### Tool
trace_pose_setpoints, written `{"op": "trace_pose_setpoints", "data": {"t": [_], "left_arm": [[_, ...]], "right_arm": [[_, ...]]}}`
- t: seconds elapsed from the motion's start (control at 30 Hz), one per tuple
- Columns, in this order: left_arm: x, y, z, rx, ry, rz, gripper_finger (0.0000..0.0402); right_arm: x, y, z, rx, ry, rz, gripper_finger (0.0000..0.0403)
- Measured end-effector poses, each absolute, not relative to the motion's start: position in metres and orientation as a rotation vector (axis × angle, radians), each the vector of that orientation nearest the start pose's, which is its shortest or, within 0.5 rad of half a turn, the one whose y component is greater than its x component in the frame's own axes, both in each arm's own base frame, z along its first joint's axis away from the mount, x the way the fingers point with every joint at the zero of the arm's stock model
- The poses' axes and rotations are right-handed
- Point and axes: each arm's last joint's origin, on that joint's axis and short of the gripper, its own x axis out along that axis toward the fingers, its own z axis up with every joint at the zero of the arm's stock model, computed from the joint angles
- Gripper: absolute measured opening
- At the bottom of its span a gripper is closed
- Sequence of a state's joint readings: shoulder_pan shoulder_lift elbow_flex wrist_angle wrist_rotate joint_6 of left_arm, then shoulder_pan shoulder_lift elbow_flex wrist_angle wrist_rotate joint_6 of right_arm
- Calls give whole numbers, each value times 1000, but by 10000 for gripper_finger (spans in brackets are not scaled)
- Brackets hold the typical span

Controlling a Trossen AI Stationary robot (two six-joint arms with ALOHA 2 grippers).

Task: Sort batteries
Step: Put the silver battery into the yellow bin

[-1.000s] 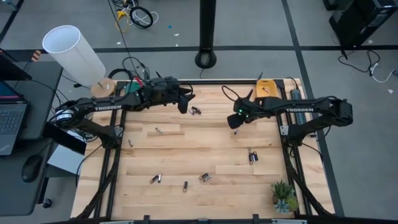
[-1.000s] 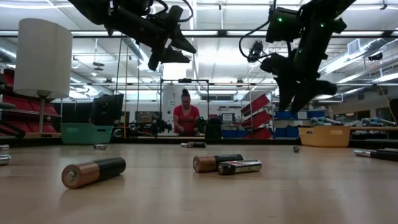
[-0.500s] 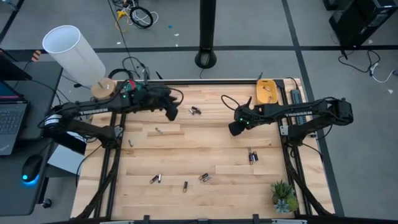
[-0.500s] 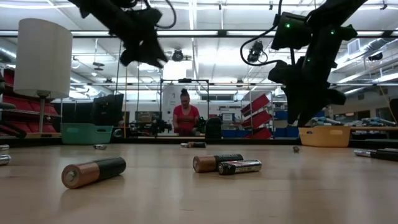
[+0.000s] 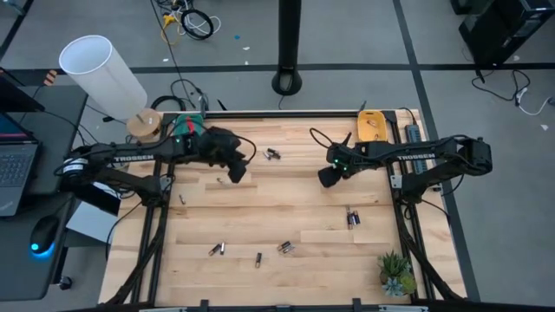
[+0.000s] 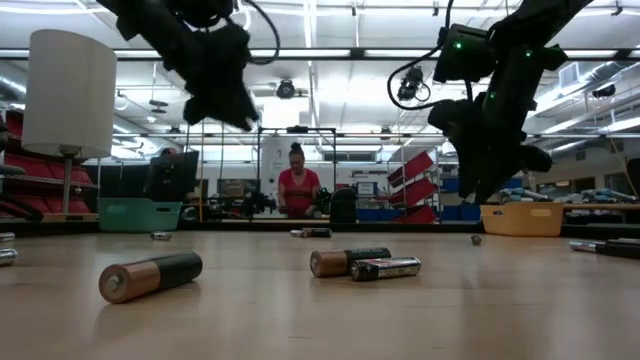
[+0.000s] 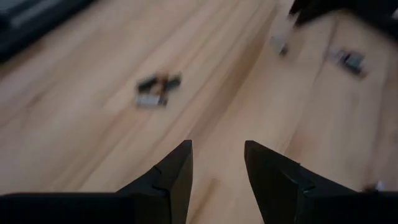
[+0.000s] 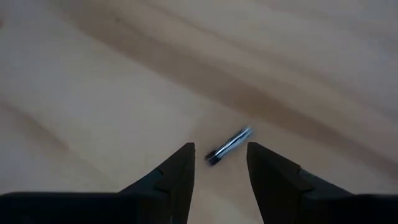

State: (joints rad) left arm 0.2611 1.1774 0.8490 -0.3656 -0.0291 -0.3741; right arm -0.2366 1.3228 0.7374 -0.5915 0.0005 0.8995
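While both arms hover above the worktop (image 5: 286, 195), left end effector (image 7: 217, 163) and right end effector (image 8: 220, 163) stand parted, empty; batteries (image 5: 285, 248) lie scattered, mostly toward 6 o'clock.

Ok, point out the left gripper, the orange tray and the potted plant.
left gripper (image 5: 235, 171), high view, midway between its fingertips.
orange tray (image 5: 372, 127), high view, on the tray's floor at the table's far right corner.
potted plant (image 5: 396, 274), high view, middle of its leaves.
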Motion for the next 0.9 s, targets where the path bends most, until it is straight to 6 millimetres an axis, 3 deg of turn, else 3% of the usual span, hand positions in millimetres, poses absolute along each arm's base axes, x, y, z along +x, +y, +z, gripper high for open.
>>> {"op": "trace_pose_setpoints", "data": {"t": [0.1,0.2,0.43,0.57,0.67,0.9], "left_arm": [[239,65,267,-427,584,397,157],[240,65,269,-395,561,390,157],[240,66,269,-339,566,377,157],[240,66,269,-345,565,378,157],[240,66,269,-350,564,380,157],[240,65,269,-356,566,376,157]], "right_arm": [[228,-52,195,992,1010,-669,154],[241,-54,222,972,941,-630,154],[268,-67,307,699,612,-617,154],[270,-71,336,575,517,-669,154],[268,-71,330,549,548,-674,154],[261,-51,268,655,772,-615,153]]}}
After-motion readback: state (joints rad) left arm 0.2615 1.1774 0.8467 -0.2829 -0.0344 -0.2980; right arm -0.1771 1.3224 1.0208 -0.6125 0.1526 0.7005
